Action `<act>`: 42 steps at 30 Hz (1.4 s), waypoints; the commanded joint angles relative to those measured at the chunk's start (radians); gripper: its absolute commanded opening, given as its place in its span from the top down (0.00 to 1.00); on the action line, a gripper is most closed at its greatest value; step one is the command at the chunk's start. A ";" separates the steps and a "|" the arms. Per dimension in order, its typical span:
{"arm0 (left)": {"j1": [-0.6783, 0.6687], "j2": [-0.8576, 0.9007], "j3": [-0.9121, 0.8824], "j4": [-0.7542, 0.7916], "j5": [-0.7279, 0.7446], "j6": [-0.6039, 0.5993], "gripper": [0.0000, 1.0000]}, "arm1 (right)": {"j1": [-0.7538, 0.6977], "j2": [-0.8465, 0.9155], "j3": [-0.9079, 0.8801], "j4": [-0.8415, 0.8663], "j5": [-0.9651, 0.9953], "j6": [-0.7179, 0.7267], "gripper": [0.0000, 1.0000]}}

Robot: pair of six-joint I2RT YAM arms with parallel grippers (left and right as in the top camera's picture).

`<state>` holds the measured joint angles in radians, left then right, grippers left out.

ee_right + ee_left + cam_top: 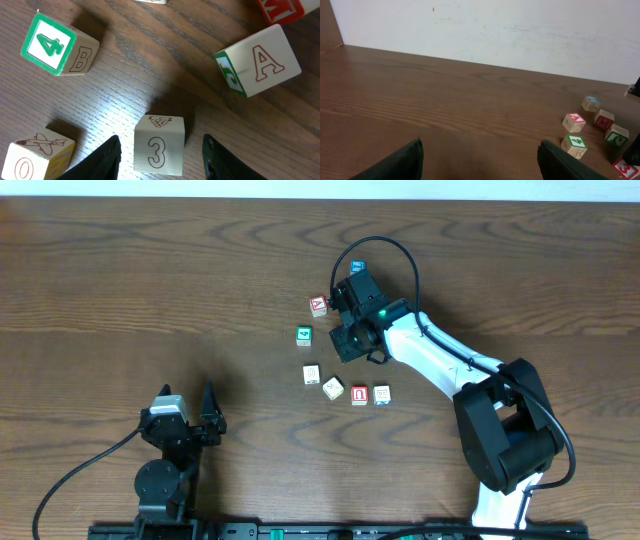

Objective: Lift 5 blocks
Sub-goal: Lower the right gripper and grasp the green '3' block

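Cream "3" block [158,145] between right fingers [102,162], gaps either side

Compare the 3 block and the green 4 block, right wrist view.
Face: the 3 block is plain cream with an outlined numeral; the 4 block has a green frame and green numeral.
Place: the 3 block sits between the open fingers of the right end effector; the 4 block lies clear of them.
Pose: the 3 block is square to the fingers; the 4 block is turned.
Both: wooden cubes on the table.
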<state>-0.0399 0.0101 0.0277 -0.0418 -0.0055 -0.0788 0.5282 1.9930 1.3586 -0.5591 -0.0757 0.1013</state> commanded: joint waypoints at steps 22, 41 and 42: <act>0.005 -0.006 -0.024 -0.032 -0.006 -0.005 0.27 | -0.003 0.023 0.016 0.012 0.008 -0.006 0.56; 0.005 -0.006 -0.024 -0.032 -0.006 -0.005 0.27 | -0.003 0.024 0.013 0.015 0.008 -0.005 0.55; 0.005 -0.006 -0.024 -0.032 -0.006 -0.005 0.26 | -0.003 0.024 0.013 0.016 0.008 -0.006 0.55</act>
<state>-0.0399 0.0101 0.0277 -0.0418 -0.0055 -0.0788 0.5282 1.9984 1.3586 -0.5468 -0.0746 0.1013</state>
